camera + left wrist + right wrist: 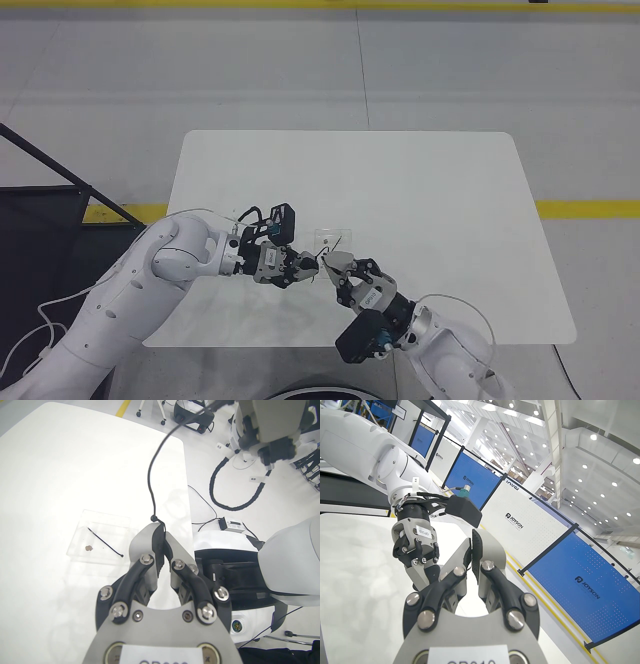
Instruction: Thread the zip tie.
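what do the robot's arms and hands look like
The left arm and right arm are smooth rounded white shells. The left hand and right hand have pale grey fingers, ribbed black pads, black links with silver bolts and a white label. Black cables wrap the left wrist.

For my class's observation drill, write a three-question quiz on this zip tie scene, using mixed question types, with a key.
1. True or false: the left gripper is shut on a black zip tie.
2. Where does the spare zip tie lie? A) on the floor B) in the clear tray C) on a chair
3. Fill in: the tray stands on a ___ table.
Key: 1 true; 2 B; 3 white.
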Robot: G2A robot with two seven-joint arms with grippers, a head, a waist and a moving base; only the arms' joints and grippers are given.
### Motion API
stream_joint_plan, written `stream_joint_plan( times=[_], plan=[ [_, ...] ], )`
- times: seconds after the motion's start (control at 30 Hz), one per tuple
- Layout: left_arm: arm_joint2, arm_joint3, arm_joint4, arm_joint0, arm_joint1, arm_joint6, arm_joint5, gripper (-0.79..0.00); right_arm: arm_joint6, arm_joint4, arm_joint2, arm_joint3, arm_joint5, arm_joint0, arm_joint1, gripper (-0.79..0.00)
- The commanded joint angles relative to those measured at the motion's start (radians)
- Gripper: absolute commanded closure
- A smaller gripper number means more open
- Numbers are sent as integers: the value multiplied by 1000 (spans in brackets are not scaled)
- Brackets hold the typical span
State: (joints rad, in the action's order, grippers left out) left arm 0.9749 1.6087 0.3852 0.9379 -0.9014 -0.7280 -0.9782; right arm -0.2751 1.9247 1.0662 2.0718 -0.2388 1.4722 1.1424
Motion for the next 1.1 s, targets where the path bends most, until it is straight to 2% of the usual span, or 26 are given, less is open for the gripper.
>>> stream_joint_plan(
  times=[0.0,0.6,1.07],
  plan=[
    [0,0,0,0,0,0,0,0,2,4,-2,-1,-13,-3,0,0],
    [0,0,0,0,0,0,0,0,-125,21,21,-9,-221,-18,-20,0],
    [0,0,0,0,0,0,0,0,-90,15,18,-13,-238,-29,-23,0]
  ],
)
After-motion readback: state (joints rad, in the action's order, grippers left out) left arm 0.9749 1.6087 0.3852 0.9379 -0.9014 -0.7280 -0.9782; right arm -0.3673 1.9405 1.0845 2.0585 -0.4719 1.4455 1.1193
